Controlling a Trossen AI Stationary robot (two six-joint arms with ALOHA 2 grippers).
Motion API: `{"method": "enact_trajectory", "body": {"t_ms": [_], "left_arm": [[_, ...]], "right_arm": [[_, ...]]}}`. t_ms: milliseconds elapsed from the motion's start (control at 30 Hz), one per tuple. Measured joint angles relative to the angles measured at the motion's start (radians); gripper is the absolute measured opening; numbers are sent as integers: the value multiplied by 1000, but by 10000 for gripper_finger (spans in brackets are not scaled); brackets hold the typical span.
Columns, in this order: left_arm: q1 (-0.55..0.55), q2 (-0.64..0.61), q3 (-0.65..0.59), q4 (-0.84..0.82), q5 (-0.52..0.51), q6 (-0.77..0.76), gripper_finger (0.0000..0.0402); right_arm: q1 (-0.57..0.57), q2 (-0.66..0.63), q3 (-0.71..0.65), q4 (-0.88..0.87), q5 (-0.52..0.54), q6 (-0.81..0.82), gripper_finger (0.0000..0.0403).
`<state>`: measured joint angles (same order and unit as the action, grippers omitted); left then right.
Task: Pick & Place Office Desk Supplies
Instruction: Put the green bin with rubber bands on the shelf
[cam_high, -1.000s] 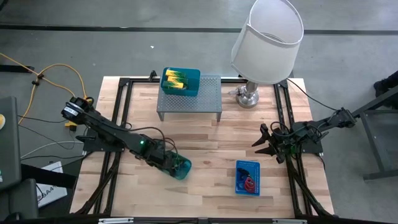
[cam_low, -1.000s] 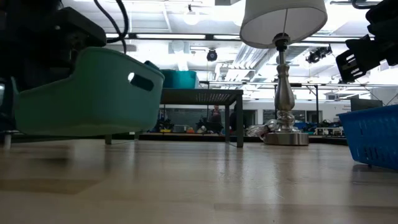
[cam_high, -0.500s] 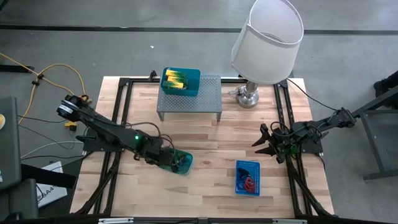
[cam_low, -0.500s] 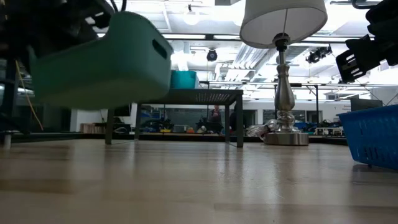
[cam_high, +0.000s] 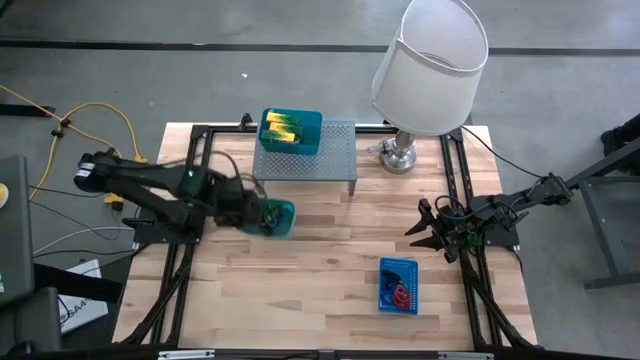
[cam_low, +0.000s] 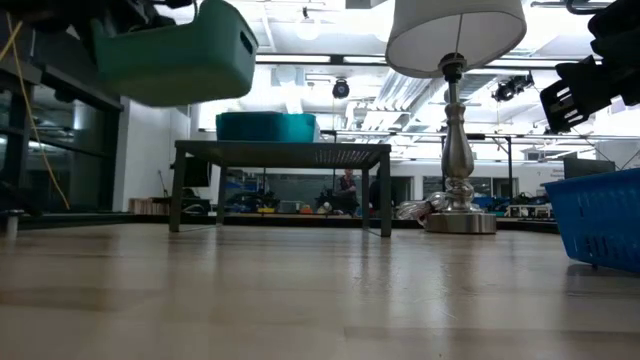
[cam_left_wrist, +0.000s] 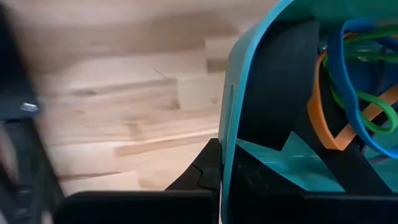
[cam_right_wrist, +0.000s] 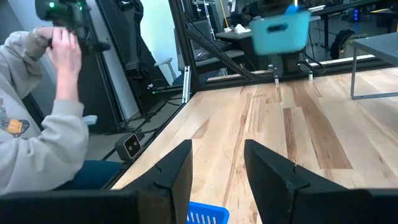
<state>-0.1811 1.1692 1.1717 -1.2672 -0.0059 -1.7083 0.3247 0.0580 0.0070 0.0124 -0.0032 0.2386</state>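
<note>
Gripping the teal tray (cam_high: 275, 217) rim, your left gripper (cam_high: 252, 212) holds it above the counter (cam_high: 330, 250); right gripper (cam_high: 425, 232) jaws open, idle at the right edge.

The work surface is a light wooden plank table (cam_high: 330, 255) with black frame rails along its left and right sides. A grey perforated metal riser shelf (cam_high: 335, 160) stands on four legs at the far centre of the table. A teal tray (cam_high: 291, 131) holding yellow-green items rests on the riser's left part. A lamp base (cam_high: 398, 156) stands on the table just right of the riser. A blue mesh basket (cam_high: 398, 286) sits on the near right area, containing red and blue loops.
</note>
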Motion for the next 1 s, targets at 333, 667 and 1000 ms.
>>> {"method": "enact_trajectory", "body": {"t_ms": [333, 667, 1000], "left_arm": [[225, -1, 161, -185, 0, 227, 3], [375, 8, 162, -190, 19, 379, 3], [576, 102, 162, -96, 113, 596, 3]], "right_arm": [[0, 0, 0, 0, 0, 0, 134], [0, 0, 0, 0, 0, 0, 134], [0, 0, 0, 0, 0, 0, 134]]}}
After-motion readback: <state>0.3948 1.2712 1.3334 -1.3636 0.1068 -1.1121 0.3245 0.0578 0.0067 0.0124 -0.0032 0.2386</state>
